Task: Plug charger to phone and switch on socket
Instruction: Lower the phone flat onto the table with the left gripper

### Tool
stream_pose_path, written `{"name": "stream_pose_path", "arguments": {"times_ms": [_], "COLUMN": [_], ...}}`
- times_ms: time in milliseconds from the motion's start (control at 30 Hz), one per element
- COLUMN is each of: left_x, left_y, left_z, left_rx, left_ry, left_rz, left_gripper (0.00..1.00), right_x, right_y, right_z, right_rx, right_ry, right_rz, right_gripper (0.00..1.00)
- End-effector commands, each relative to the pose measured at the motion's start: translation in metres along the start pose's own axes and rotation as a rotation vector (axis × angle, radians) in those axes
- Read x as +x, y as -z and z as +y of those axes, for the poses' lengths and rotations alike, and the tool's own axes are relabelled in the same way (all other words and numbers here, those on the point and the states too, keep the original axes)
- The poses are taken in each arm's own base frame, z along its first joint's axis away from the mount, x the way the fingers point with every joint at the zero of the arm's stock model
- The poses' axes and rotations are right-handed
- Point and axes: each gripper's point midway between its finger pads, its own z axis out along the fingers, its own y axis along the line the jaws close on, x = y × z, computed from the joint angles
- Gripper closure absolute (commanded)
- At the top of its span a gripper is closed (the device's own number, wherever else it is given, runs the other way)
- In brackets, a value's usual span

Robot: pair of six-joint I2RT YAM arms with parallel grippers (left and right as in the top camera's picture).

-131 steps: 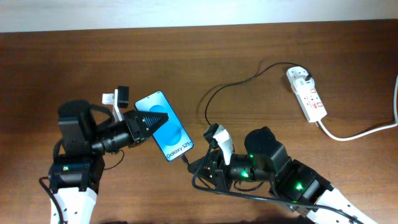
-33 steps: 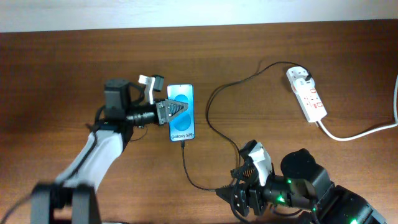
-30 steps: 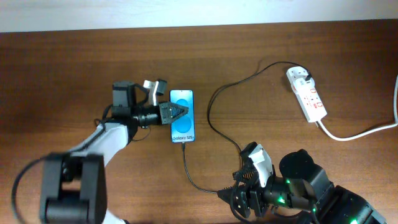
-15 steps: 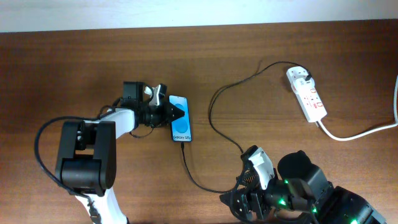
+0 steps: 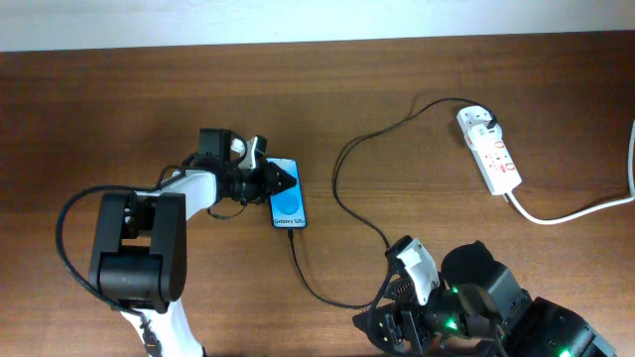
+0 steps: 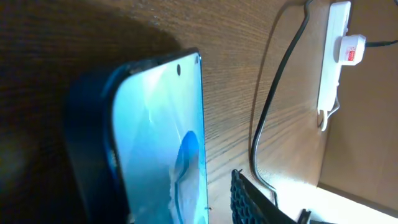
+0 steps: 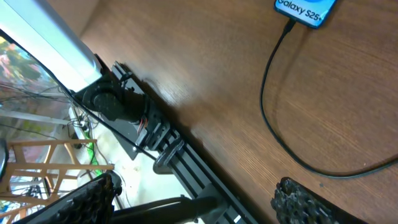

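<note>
The phone [image 5: 289, 203] lies on the wood table, blue screen up, with the charger's connector [image 5: 291, 232] in its bottom end. The thin black charger [image 5: 334, 178] loops across the table to its white plug [image 5: 493, 125] in the white socket [image 5: 491, 151]. My left gripper [image 5: 282, 182] straddles the phone's upper end. In the left wrist view the phone [image 6: 158, 143] fills the middle, and the right pad [image 6: 250, 202] stands a little clear of its edge. My right gripper [image 7: 199, 199] hangs open over the table's front edge, nothing between its fingers; it is in the overhead view too [image 5: 389, 322].
A thick white cord [image 5: 571, 211] runs from the socket off to the right. Small red switches [image 5: 501, 156] sit on the socket's top. A black rail [image 7: 186, 155] lines the table's front edge, with floor clutter beyond it.
My left gripper's jaws have parted from the phone, which they have set down on the table. My right gripper has drawn back toward the front edge and opened wide.
</note>
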Motion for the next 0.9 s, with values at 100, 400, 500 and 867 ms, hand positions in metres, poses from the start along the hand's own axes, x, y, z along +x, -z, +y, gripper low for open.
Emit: {"name": "stream_pose_path", "arguments": {"times_ms": [100, 400, 500, 867], "left_x": [0.001, 0.010, 0.015, 0.007], "left_y": [0.004, 0.006, 0.005, 0.009], "left_z": [0.042, 0.054, 0.060, 0.071], "left_rx": [-0.247, -0.404, -0.489, -0.594], "left_ry": [0.087, 0.091, 0.067, 0.027], "left_rz": [0.018, 0.049, 0.055, 0.010], "left_gripper": [0.61, 0.57, 0.57, 0.55], "right_x": [-0.003, 0.000, 0.004, 0.008], "right_y": [0.003, 0.003, 0.003, 0.004], "right_z": [-0.007, -0.012, -0.014, -0.021], "right_rx": [0.049, 0.074, 0.081, 0.121], "right_ry": [0.008, -0.001, -0.008, -0.017], "right_rz": [-0.018, -0.005, 0.010, 0.018], "right_gripper": [0.11, 0.08, 0.07, 0.06]}}
